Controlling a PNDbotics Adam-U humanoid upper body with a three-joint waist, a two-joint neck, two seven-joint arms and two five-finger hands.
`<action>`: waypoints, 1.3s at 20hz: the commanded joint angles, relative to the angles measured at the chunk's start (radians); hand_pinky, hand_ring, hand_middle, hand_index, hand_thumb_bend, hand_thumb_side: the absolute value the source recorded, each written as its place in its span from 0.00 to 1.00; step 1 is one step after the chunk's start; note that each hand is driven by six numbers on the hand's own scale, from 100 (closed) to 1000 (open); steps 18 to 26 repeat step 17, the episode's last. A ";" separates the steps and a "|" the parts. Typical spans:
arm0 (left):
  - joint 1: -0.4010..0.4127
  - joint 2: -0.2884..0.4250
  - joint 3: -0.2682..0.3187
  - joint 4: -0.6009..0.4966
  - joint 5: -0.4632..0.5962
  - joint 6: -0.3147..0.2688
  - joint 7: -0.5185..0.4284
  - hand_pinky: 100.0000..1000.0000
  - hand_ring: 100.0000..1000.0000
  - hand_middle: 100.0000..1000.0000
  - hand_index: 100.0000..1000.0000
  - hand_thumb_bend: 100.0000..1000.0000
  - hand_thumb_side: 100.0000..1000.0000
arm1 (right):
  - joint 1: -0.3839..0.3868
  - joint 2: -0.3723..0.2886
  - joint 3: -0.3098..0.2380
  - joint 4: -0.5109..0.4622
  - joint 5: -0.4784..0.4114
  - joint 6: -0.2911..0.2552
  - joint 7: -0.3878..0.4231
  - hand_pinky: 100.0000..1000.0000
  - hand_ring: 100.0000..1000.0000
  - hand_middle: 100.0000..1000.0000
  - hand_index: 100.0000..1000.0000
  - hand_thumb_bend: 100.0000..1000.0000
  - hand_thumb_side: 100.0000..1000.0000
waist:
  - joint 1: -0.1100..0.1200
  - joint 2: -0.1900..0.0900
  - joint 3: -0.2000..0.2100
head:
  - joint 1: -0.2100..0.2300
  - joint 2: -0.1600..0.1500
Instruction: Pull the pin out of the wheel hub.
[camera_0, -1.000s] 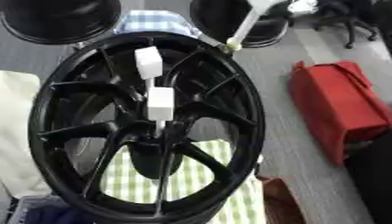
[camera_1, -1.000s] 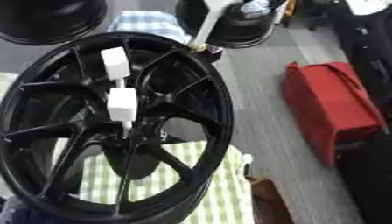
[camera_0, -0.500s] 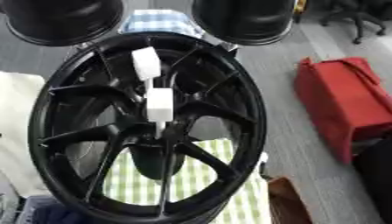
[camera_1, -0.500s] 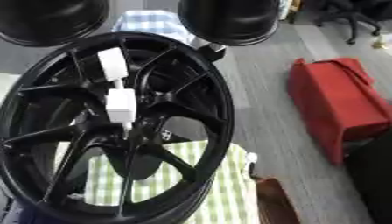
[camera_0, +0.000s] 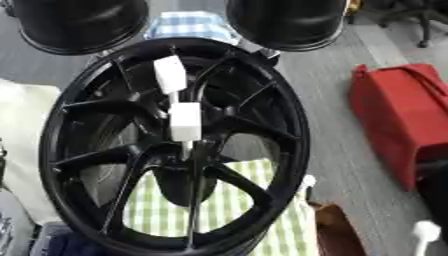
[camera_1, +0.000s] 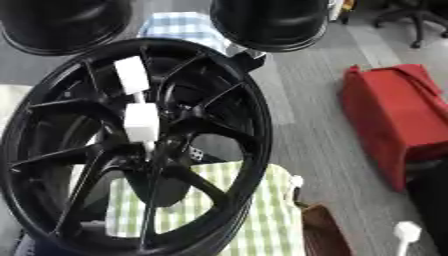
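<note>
Two white blocks sit on the black wheel hub (camera_0: 175, 145): one, the pin (camera_0: 185, 123), stands at the hub centre on a thin stem, the other block (camera_0: 169, 74) just above it on its own stem. Green checked cloth (camera_0: 227, 210) lies under the wheel, red bag (camera_0: 404, 120) to the right. Only a white tip of the right hand shows, so finger state cannot be told.

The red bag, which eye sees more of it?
The right eye view: the red bag sits further inside the picture there, with some floor showing past its top corner. In the left eye view the picture's right edge cuts the bag off.
</note>
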 joint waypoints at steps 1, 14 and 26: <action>-0.006 0.029 0.010 -0.016 0.004 -0.002 0.003 0.69 0.59 0.48 0.73 0.22 0.59 | -0.029 -0.015 -0.012 -0.131 -0.099 0.008 -0.079 0.65 0.71 0.64 0.73 0.50 0.19 | -0.001 -0.010 0.004 | -0.008 -0.004; -0.018 0.010 -0.004 -0.021 0.000 -0.002 -0.013 0.69 0.59 0.48 0.73 0.21 0.59 | -0.178 0.160 0.151 -0.386 -0.067 0.175 -0.018 0.59 0.62 0.51 0.66 0.37 0.15 | 0.014 -0.008 0.027 | -0.028 0.007; -0.023 0.002 -0.008 -0.021 0.000 -0.003 -0.016 0.69 0.59 0.48 0.73 0.21 0.59 | -0.213 0.241 0.190 -0.348 -0.089 0.176 0.002 0.59 0.61 0.50 0.65 0.33 0.18 | 0.022 -0.007 0.036 | -0.030 0.003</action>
